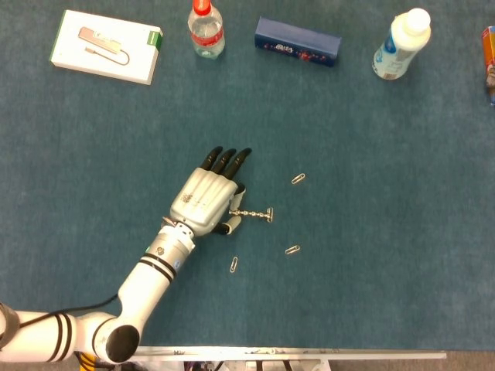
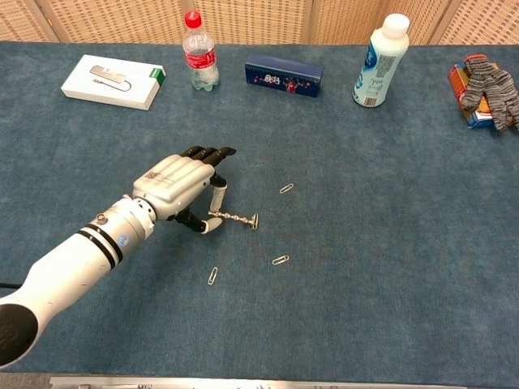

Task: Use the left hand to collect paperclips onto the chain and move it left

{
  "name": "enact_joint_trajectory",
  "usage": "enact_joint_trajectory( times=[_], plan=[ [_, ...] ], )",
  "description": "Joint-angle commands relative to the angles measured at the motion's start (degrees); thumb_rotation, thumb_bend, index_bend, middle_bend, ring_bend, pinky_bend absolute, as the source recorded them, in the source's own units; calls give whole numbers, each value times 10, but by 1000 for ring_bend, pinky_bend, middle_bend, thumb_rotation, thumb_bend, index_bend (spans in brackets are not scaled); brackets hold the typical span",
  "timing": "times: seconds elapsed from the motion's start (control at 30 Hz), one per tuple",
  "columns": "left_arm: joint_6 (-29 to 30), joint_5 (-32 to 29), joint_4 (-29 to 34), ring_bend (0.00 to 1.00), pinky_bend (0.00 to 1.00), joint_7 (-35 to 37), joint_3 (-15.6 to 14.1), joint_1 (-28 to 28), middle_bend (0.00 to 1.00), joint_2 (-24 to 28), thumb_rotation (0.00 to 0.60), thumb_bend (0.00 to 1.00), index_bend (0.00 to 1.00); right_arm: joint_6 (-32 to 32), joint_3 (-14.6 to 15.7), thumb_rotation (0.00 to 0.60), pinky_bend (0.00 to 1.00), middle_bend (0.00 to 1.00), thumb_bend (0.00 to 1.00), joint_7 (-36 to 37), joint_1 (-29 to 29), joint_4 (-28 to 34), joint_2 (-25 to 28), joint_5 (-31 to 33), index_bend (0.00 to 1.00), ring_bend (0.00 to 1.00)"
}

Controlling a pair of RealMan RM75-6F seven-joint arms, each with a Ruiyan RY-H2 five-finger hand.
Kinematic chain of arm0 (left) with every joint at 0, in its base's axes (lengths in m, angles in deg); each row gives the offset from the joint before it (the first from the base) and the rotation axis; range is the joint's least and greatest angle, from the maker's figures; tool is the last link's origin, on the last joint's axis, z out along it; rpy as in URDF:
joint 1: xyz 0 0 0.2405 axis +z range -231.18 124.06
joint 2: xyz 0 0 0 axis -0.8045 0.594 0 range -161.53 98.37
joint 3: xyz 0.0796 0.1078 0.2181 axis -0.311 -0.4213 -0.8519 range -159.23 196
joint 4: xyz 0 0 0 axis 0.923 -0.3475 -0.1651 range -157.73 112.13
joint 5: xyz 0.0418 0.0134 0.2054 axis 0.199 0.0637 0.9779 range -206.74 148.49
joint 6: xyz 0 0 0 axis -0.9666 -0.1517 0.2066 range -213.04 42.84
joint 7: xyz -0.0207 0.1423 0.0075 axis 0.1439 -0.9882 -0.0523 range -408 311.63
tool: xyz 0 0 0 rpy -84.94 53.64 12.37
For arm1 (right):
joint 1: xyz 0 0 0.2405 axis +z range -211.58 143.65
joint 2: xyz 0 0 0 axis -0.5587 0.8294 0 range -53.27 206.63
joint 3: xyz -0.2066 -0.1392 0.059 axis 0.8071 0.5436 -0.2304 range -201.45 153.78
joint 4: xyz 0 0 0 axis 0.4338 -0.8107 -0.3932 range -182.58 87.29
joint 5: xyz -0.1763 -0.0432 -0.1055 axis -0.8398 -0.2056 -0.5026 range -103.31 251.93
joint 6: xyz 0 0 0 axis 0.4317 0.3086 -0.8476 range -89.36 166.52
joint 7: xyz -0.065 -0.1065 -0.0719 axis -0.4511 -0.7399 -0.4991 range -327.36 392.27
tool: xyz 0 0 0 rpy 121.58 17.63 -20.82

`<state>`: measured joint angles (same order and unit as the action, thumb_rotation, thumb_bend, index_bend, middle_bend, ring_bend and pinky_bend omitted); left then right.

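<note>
My left hand [image 1: 205, 201] [image 2: 178, 183] pinches the left end of a short metal chain [image 1: 251, 214] [image 2: 235, 217] just above the blue-green table. A paperclip [image 1: 268, 214] [image 2: 255, 221] hangs on the chain's right end. Three loose paperclips lie on the cloth: one up and to the right [image 1: 298, 178] [image 2: 286, 188], one below right of the chain [image 1: 292, 250] [image 2: 280, 260], and one below the hand [image 1: 234, 264] [image 2: 212, 275]. My right hand shows in neither view.
Along the far edge stand a white box [image 1: 107, 45] [image 2: 113, 82], a small water bottle [image 1: 206, 28] [image 2: 199, 51], a dark blue box [image 1: 298, 42] [image 2: 284, 76] and a white bottle [image 1: 401, 45] [image 2: 379, 60]. A knit glove on a package [image 2: 486, 91] sits far right.
</note>
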<state>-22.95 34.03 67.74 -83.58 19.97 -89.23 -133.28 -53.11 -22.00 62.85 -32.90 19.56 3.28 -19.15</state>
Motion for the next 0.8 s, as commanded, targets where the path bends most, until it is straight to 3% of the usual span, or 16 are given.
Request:
enact_joint_trajectory(
  times=[0.03,0.33,0.8],
  plan=[
    [-1,2,-3,0,0,1,-1,2,0,-3,600,314,681,2,0,600,224,349,357,1,0,1,0,0,528,248],
    [1,6,-1,0,0,7,0,7,0,4,600,314,681,3,-2,600,224,349,357,6,1,-4,-2,2,528,248],
    [51,31,31,0,0,53,0,47,0,75,600,315,684,3,-8,600,224,349,357,5,6,4,2,0,528,248]
  ],
)
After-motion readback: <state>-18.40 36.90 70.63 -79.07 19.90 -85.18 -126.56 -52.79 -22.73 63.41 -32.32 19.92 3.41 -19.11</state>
